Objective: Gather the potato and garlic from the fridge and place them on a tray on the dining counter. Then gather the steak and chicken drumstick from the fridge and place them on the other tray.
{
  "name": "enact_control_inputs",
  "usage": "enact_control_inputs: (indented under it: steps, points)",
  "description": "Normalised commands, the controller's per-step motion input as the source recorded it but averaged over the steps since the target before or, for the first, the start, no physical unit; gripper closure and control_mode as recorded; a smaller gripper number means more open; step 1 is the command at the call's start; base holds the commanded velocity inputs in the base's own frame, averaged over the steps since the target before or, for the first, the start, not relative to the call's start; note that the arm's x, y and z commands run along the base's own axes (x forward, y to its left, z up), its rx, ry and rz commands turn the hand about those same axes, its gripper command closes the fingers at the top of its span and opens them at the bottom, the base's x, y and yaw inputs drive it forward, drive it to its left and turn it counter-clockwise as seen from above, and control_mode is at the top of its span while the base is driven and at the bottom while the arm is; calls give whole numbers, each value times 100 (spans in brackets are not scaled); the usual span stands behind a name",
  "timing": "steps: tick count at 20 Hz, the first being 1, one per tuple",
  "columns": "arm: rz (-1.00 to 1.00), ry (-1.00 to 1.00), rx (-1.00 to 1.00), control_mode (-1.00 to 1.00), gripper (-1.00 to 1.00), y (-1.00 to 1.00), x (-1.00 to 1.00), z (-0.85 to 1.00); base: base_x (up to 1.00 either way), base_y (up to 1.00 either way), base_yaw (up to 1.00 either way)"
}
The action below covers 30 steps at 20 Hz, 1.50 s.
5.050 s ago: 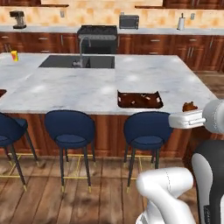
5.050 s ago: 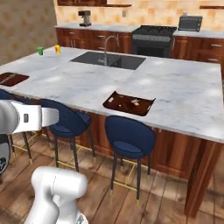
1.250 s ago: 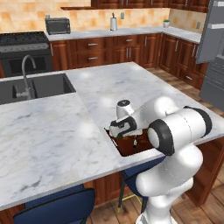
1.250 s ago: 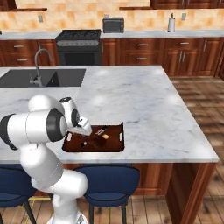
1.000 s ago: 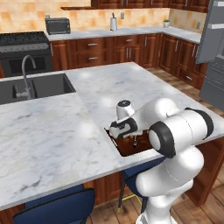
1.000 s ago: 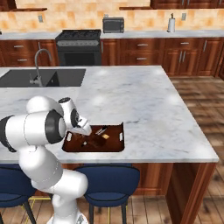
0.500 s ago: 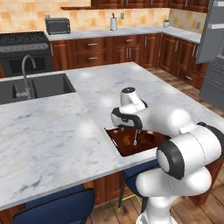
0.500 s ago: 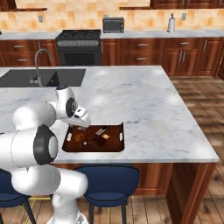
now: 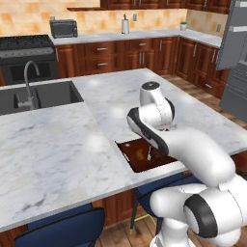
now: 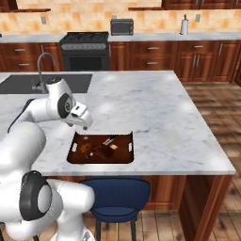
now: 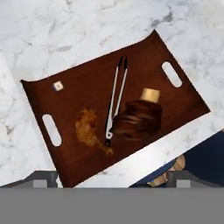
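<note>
One wooden tray (image 11: 183,98) sits on the dining counter (image 10: 155,108). In it lie one chicken drumstick (image 11: 89,130), one steak (image 11: 138,120), one pair of tongs (image 11: 115,94), one small pale cube (image 11: 57,86), and what may be one cork-like piece (image 11: 150,94). One blue stool (image 10: 117,197) stands below.

Along the back wall runs a tan tiled backsplash (image 10: 141,21) above red-brown wood cabinets (image 10: 207,54) with pale handles and a light countertop (image 10: 212,35). A black stove (image 10: 84,49) sits in that run, with a dark toaster oven (image 10: 121,27) on the countertop beside it and a white paper-towel holder (image 10: 184,24) farther toward the right end. A wood shelf (image 10: 146,8) hangs above. The floor (image 10: 216,108) is brown wood planking. Blue stools (image 10: 117,197) stand tucked under the near edge of the island. Soft, even light gives faint glare patches on the marble.
</note>
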Motion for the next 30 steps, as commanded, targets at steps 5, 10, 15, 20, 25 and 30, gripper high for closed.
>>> enact_control_inputs:
  steps: [5, 10, 15, 20, 25, 30]
  points:
    - [12, -25, 0, -100, -100, -11, -96, 100, 0, 0, 0]
    - [19, -36, 5, -100, -100, 0, -92, 94, 0, 0, 0]
    - [19, -36, 10, -100, -100, -3, -95, 64, 0, 0, 0]
    - [21, -1, -1, -100, -100, -1, -65, 52, 0, 0, 0]
    - [-1, 15, -15, -100, -100, 0, -37, 50, 0, 0, 0]
    - [0, 0, -25, -100, -100, -14, -82, -15, 0, 0, 0]
